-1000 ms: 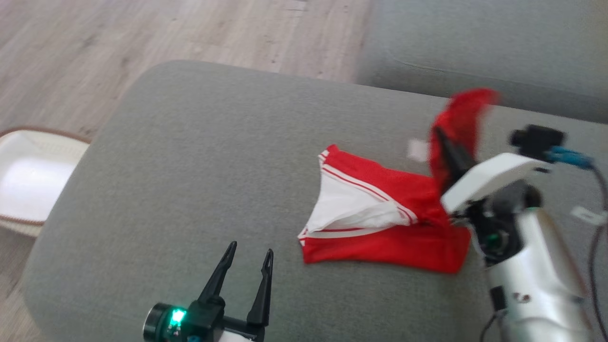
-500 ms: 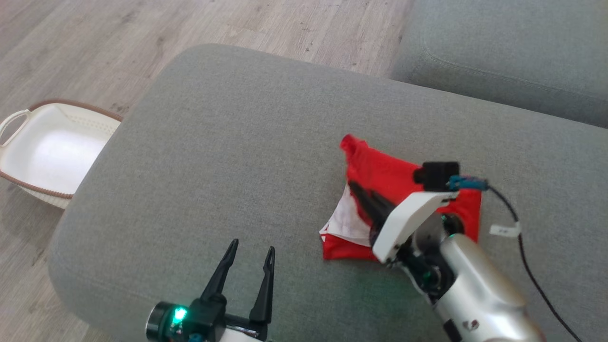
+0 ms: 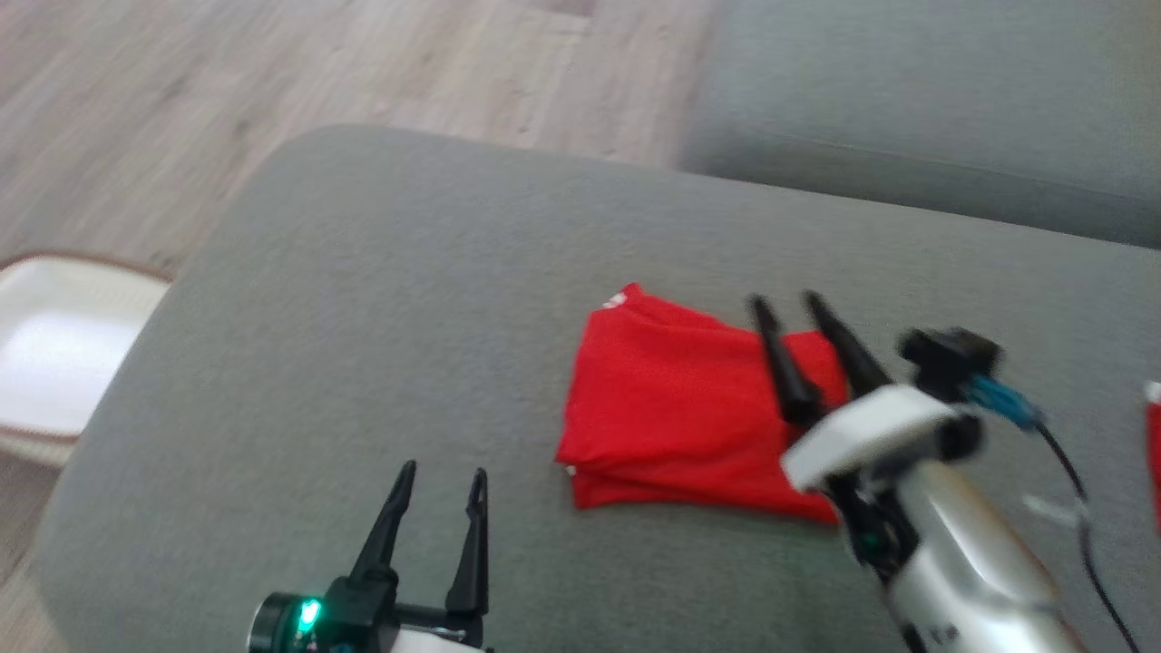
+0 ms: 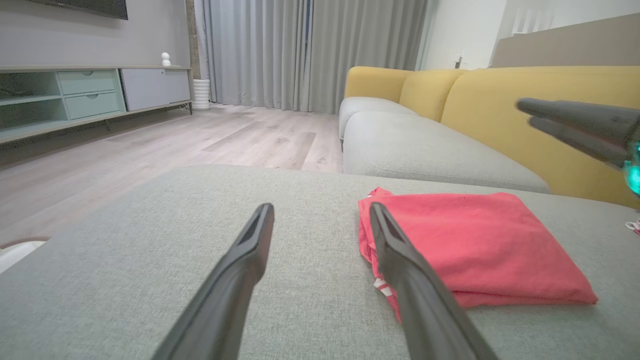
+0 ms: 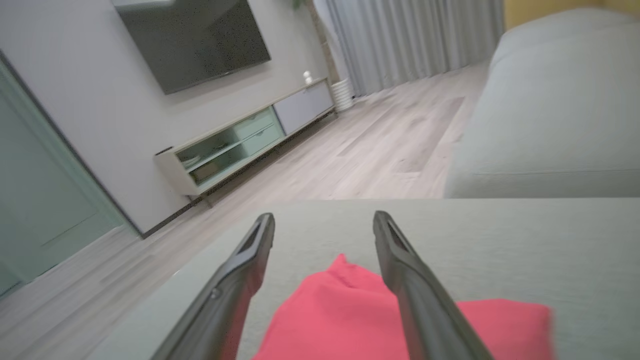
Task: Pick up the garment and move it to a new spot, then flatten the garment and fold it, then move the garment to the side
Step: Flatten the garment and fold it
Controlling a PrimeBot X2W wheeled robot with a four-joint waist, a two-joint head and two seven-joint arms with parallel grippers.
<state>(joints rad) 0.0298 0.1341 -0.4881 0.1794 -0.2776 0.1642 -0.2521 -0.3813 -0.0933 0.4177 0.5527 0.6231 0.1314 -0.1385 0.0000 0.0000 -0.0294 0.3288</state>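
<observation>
The garment (image 3: 676, 417) is red with white trim and lies folded into a flat rectangle on the grey cushion (image 3: 408, 308). In the left wrist view the garment (image 4: 475, 245) rests just right of my fingers. My right gripper (image 3: 785, 304) hovers open over the garment's right part, holding nothing; the right wrist view has the garment (image 5: 345, 320) below and between the spread fingers (image 5: 400, 260). My left gripper (image 3: 440, 472) stands open over bare cushion, to the garment's lower left, empty.
A white basket with a brown rim (image 3: 54, 354) sits on the wood floor off the cushion's left edge. A second grey cushion (image 3: 925, 100) lies beyond, at the upper right. Another red scrap (image 3: 1152, 453) peeks in at the right edge.
My right gripper carried the garment's raised right part over to the left, laid it down and opened; the garment now lies folded. The camera shifted between frames. The left gripper stayed open.
</observation>
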